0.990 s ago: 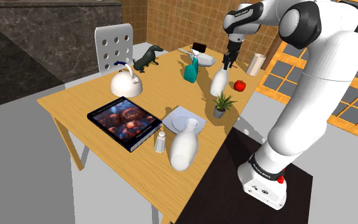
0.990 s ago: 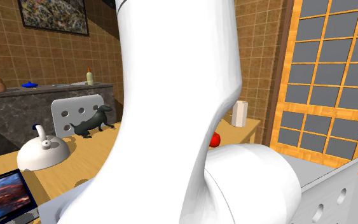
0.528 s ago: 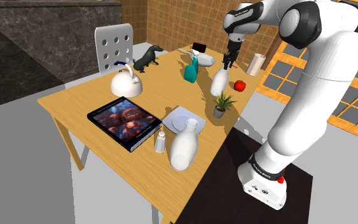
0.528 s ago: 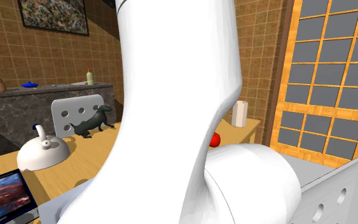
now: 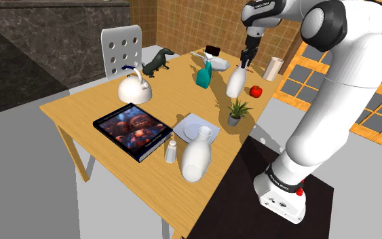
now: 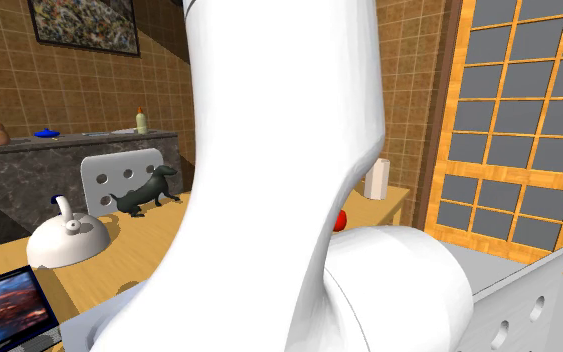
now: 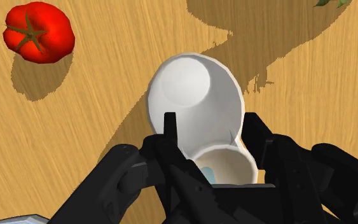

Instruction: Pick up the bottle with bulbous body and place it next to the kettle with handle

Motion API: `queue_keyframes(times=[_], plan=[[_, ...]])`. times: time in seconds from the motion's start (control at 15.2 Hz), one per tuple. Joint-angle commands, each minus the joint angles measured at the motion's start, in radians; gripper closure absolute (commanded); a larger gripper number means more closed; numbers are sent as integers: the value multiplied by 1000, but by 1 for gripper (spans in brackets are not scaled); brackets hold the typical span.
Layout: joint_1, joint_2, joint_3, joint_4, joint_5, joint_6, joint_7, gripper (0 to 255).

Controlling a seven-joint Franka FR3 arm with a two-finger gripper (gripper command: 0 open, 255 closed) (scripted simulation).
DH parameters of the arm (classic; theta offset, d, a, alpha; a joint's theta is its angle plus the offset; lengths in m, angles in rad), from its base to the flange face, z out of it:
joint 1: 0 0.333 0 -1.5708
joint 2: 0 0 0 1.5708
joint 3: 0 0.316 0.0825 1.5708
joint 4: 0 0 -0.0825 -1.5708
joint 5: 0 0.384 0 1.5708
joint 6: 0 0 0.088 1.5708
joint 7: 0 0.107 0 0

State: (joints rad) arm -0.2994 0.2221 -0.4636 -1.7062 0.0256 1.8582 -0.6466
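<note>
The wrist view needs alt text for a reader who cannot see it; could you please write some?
The black pincer clasps the neck of a white bulbous bottle, seen down past its open mouth, over a wooden table. A red tomato lies on the table, apart from the bottle.

White arm point(image 5: 332, 102), black gripper point(image 7: 210, 127), lettering point(image 5: 278, 180) perhaps

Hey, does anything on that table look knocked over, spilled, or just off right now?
Nothing looks spilled or toppled. Only the white bottle stands out: the end effector clasps its neck, and it seems to hang slightly askew near the tomato. In the wrist view its body sits off to one side of the neck.
</note>
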Motion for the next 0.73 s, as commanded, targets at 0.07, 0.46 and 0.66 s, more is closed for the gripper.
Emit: queue_keyframes(times=[0.07,0.46,0.66], plan=[[-1,-4,-2,37,-2,-41,-2,255],[-3,-10,-4,111,-5,-119,-4,255],[-5,-9,-5,153,-4,-160,-6,255]])
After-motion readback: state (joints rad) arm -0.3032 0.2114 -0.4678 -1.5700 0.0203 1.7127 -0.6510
